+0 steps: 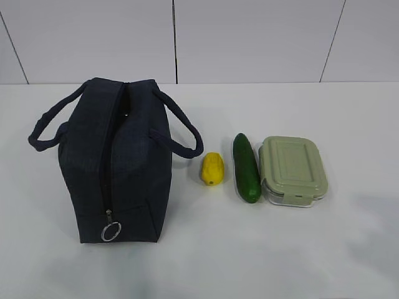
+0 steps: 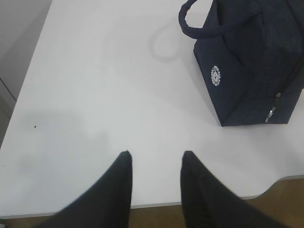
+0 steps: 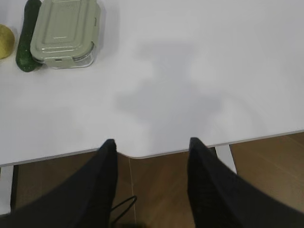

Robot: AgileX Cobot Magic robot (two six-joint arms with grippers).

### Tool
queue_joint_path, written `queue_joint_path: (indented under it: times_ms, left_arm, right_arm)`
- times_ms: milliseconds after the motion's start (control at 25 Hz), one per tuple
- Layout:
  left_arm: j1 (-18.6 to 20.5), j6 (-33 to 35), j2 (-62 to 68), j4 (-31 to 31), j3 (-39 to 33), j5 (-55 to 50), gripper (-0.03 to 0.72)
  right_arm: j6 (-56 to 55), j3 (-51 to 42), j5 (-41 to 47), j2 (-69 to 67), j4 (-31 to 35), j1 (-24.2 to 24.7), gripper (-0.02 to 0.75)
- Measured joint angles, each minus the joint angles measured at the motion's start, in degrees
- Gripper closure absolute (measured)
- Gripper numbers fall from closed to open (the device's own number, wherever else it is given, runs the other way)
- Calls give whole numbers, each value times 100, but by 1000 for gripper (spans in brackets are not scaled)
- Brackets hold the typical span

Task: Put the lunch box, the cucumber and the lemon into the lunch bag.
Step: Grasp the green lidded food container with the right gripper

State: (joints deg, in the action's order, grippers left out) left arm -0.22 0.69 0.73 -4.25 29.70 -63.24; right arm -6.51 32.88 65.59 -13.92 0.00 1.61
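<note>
Both grippers are seen only from the wrists; none shows in the exterior view, where the lunch bag (image 1: 115,162) stands on the left of the white table (image 1: 280,249), zipper (image 1: 107,168) running along its top and down to a silver ring pull (image 1: 111,232). Whether the zipper is fully shut cannot be told. To its right, close to the bag, the lemon (image 1: 212,168), the cucumber (image 1: 247,167) and the lunch box (image 1: 293,170) lie in a row, cucumber just beside the box. The bag is judged soft and liable to sag, best steadied by a handle or the ring pull. The box looks rigid and could be taken across its short sides; its lid may be slick. The cucumber is judged smooth and prone to roll, so a mid-length grip is advised. The lemon seems light and firm.

From the left wrist, the left gripper (image 2: 156,164) is seen parted and empty above bare table, the bag up to the right.

From the right wrist, the right gripper (image 3: 151,148) is parted wider, holding nothing, over the table edge, the lunch box far off at upper left.
</note>
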Motion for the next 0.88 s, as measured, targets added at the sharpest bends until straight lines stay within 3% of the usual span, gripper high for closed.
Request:
queue_joint_path:
  times_ms: [320,880]
  left_arm:
    - [0,0,0,0,0,0,443]
    - [0,0,0,0,0,0,443]
  right_arm:
    - [33,409,-218,-1570,592,0,377]
    - [1946,1675,-587,-4973,2896,0,377]
